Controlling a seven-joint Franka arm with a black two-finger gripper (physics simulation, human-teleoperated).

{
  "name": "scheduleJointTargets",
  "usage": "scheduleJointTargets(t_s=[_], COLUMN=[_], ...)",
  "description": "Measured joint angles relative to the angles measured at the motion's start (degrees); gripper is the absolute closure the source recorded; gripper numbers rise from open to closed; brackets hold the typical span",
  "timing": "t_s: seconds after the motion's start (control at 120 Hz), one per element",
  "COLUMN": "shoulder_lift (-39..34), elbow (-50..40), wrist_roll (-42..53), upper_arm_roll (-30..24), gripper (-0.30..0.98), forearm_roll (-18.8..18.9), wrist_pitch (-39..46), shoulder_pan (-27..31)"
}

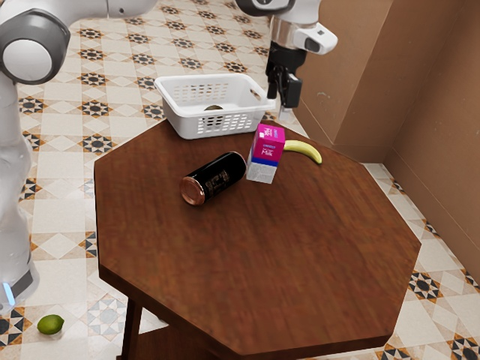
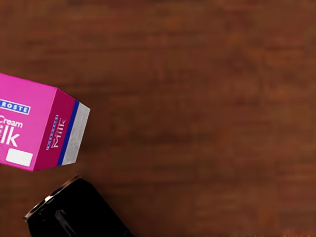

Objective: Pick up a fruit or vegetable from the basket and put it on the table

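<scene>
My gripper hangs open above the table's far part, just to the exterior view's right of the white basket, with nothing seen between its fingers. Inside the basket lies a small brownish rounded item, mostly hidden by the basket's wall; its kind cannot be told. A yellow banana rests on the wooden table, beside and partly behind the milk carton. Bare tabletop lies below my hand in the wrist view.
The pink milk carton stands upright near the basket, also seen in the wrist view as a carton. Beside it a dark can lies on its side, the same can in the wrist view. A green lime is on the floor.
</scene>
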Motion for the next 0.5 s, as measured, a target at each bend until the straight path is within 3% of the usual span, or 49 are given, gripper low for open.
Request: scheduleJointTargets(t_s=[0.25, 0.425, 0.5], shoulder_lift=[0.18, 1.46, 2.56], elbow=[0.63, 2.45, 2.84], wrist_roll=[1.56, 2.28, 2.5], upper_arm_roll=[0.59, 8.76, 12.28], gripper=[0.0, 0.0, 0.0], forearm_roll=[-0.53, -1.19, -1.28], wrist_pitch=[-0.55, -0.97, -0.98], shoulder_pan=[0.36, -5.26, -4.44])
